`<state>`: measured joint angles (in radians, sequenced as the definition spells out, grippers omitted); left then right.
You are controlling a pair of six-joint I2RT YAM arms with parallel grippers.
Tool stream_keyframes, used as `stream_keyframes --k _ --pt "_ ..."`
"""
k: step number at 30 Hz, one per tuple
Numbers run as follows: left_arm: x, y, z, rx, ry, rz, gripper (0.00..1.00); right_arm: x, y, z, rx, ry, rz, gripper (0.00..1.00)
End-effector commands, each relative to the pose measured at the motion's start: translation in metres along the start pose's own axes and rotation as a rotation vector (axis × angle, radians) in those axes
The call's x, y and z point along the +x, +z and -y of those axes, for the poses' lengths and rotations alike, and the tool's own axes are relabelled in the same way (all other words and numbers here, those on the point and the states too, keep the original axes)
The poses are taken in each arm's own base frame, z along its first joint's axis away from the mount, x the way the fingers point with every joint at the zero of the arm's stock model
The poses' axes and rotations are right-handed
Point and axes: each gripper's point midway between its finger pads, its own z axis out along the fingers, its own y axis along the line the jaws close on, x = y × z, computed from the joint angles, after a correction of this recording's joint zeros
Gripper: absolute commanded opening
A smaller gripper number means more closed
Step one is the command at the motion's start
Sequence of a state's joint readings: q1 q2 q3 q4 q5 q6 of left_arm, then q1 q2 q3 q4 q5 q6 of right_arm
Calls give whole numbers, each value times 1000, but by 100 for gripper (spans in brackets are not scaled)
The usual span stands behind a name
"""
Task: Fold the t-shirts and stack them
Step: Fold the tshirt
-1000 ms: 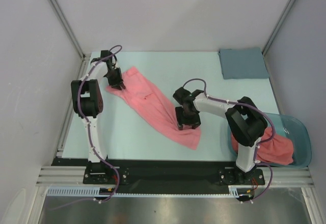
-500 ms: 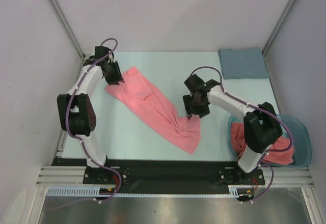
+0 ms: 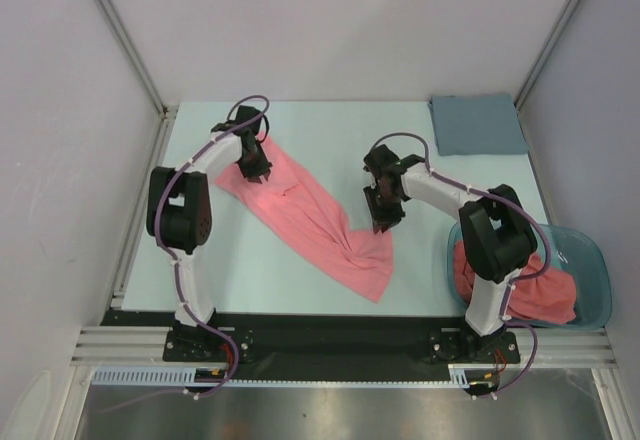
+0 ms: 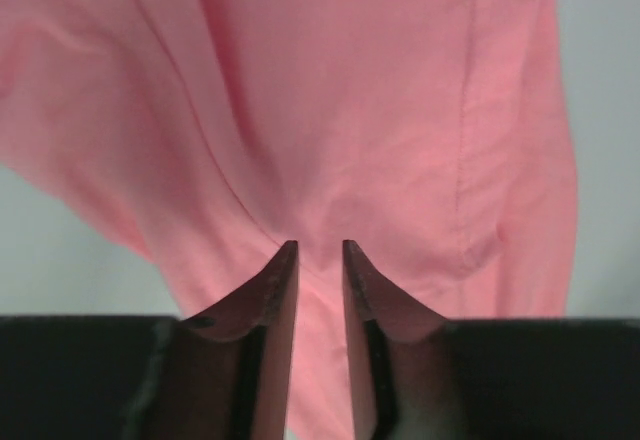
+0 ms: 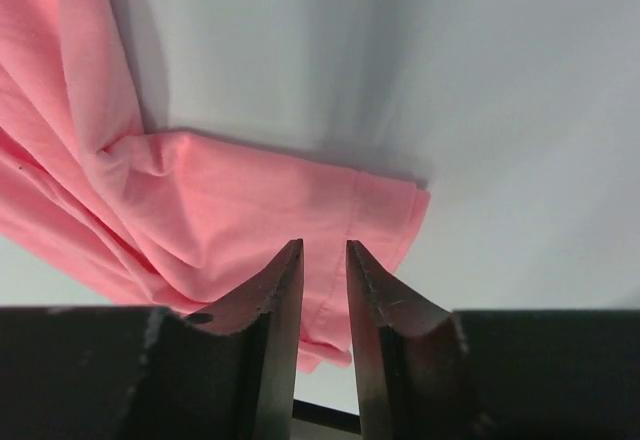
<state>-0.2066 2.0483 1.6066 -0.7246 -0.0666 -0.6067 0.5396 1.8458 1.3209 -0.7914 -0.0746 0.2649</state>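
Salmon-pink t-shirt (image 3: 300,215) lies diagonally across the surface (image 3: 320,130). The narrow left hand (image 3: 258,174) hovers over its far end; the narrow right hand (image 3: 383,224) hovers over its right edge.

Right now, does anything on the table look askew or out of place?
Yes: the shirt lies diagonally, bunched and twisted through its middle instead of spread flat. Its creases converge towards its near right part, and a sleeve sticks out by the right gripper.

At the worktop's (image 3: 250,260) far right corner we see a grey-blue cloth (image 3: 478,124); at the near right, a teal tub (image 3: 588,252).
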Motion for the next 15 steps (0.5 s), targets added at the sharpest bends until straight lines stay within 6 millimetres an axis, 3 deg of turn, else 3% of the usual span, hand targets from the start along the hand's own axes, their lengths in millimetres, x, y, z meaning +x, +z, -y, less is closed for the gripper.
stream_keyframes --k 1,4,5,7,15 --pt "-26 -33 -3 -64 -76 176 32 -6 5 -9 -15 -43 21 30" --pt "-20 -27 3 -50 -73 162 33 0 13 -7 9 -39 4 33" --pt "-14 -16 3 -57 -69 126 34 3 16 -2 32 -25 -1 34" --pt "-18 -11 9 -56 -62 118 33 4 21 1 50 -17 -1 38" --pt "-20 37 27 -8 -23 77 36 21 41 38 201 82 -37 44"
